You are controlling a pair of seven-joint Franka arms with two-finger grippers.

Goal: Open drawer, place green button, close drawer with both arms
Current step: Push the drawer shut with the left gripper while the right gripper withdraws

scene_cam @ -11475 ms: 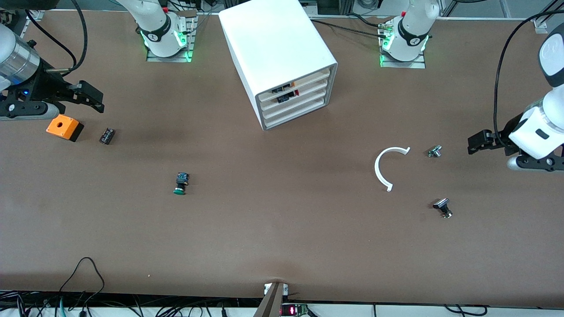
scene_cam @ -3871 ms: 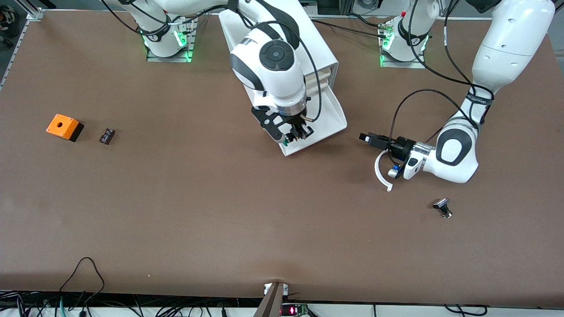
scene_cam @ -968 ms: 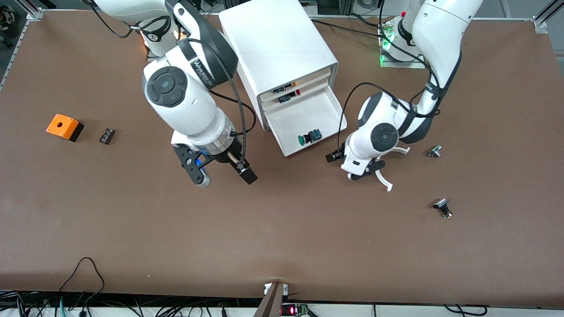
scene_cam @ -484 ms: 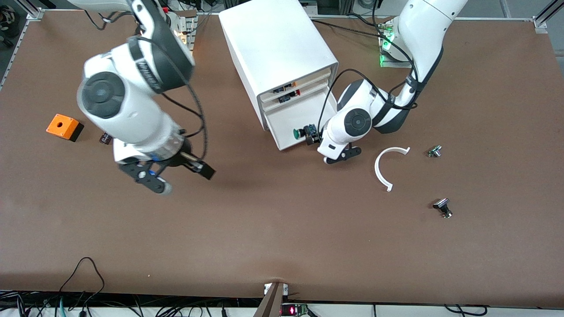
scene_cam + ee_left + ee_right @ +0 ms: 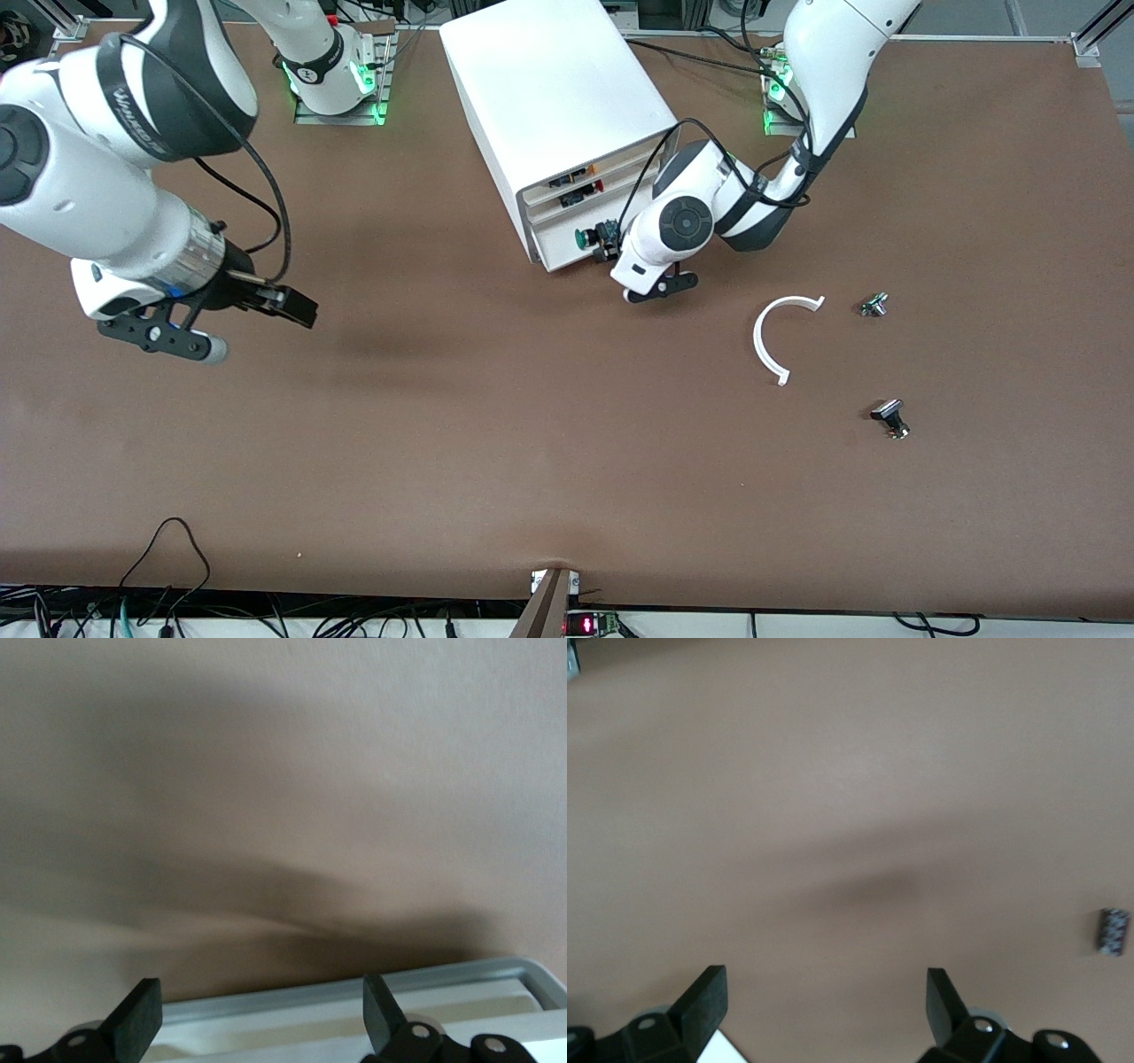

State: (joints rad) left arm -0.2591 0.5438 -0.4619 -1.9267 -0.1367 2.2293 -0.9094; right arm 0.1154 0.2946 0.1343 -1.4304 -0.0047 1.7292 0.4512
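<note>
The white cabinet (image 5: 558,97) stands at the table's back middle. Its third drawer (image 5: 571,259) sticks out only a little. In it lies the button (image 5: 586,237), green cap toward the right arm's end, partly under the cabinet's edge. My left gripper (image 5: 640,282) sits low at the drawer's front lip, open and holding nothing. In the left wrist view the drawer's rim (image 5: 354,992) runs between the left gripper's (image 5: 261,1019) spread fingers. My right gripper (image 5: 259,331) hangs open and empty over bare table toward the right arm's end, and the right gripper (image 5: 824,1001) shows table and a small dark part ahead.
The two upper drawers show black-and-red parts (image 5: 576,186). A white C-shaped ring (image 5: 775,341), a small switch (image 5: 874,305) and a black-and-silver switch (image 5: 890,418) lie toward the left arm's end. A small dark part (image 5: 1114,930) lies near the right gripper.
The left gripper has moved toward the cabinet and the drawer has slid most of the way in with the button. The right arm has swung away toward its end of the table.
</note>
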